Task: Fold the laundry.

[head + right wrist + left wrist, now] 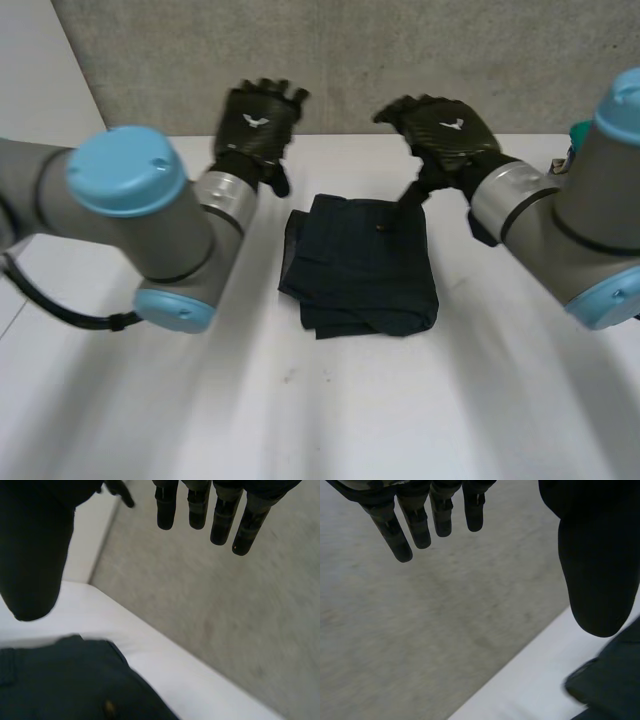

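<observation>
the folded garment (358, 265), a dark navy piece of laundry, lies flat near the middle of the white table (300, 420), a little toward its far side. it is folded into a rough rectangle, with layered edges showing along its left side and a rumpled fold at its near edge. a small button (379, 228) sits on its upper layer; the right wrist view shows the same button (108, 707) on the cloth (60, 680), close to the garment's far edge. in the left wrist view a corner of the garment (612, 680) lies on the table below the thumb.

the right hand (445, 128) hangs above the garment's far right corner, its thumb pointing down toward the cloth. in its own wrist view the right hand (32, 555) has its fingers (197, 510) straight and spread away from the thumb, and it holds nothing; bare table shows between the thumb tip and the cloth.

the left hand (257, 125) is raised over the table's far edge, just beyond the garment's far left corner and apart from it. seen from its wrist, the left hand (597, 565) has straight, relaxed fingers (415, 527) well apart from the thumb, with nothing in them.

the left arm (130, 210) and the right arm (570, 220) reach in from either side of the garment. a grey wall (400, 50) stands behind the table.
</observation>
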Controlling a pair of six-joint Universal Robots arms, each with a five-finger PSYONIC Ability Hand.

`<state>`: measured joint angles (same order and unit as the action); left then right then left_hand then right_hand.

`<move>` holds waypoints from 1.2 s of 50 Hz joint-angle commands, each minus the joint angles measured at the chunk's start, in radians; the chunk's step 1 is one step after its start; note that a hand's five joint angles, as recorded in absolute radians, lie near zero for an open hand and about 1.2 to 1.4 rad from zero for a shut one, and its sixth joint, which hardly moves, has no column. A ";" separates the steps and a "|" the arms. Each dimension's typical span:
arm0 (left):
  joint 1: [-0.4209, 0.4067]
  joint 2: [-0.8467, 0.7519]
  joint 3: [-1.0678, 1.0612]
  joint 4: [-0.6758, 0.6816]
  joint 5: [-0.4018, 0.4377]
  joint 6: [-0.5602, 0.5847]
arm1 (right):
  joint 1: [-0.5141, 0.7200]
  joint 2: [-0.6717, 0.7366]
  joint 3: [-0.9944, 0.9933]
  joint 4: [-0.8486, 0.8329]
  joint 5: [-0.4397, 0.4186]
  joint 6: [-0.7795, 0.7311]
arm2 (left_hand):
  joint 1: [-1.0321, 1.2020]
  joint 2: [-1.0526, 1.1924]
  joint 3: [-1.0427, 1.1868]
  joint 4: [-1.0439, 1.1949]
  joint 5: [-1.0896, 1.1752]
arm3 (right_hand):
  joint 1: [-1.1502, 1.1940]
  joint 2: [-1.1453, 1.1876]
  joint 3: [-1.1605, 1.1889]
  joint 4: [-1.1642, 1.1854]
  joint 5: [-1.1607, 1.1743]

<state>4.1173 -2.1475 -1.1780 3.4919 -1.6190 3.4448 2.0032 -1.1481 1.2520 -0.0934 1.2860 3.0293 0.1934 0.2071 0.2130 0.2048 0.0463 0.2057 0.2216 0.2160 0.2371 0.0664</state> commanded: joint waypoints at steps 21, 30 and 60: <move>-0.054 -0.420 0.425 -0.473 0.057 0.126 | -0.044 0.473 -0.379 0.373 0.009 0.000 | 0.079 0.065 0.059 0.067 0.051 | -0.031 -0.047 -0.041 -0.063 -0.066; -0.055 -0.448 0.423 -0.498 0.034 0.209 | -0.043 0.507 -0.382 0.376 0.081 -0.159 | 0.076 0.062 0.056 0.065 0.048 | -0.031 -0.047 -0.041 -0.063 -0.066; -0.040 0.132 0.092 -0.387 0.458 -0.006 | 0.121 0.031 0.437 -0.213 0.122 -0.205 | 0.008 -0.005 -0.011 -0.003 -0.019 | -0.031 -0.047 -0.041 -0.063 -0.066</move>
<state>4.0574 -2.0858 -0.9982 3.1343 -1.3586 3.4683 2.0368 -1.1423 1.4405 -0.0324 1.4021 2.8798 0.2183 0.2070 0.2127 0.2049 0.0459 0.1850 0.2216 0.2083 0.2367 0.0617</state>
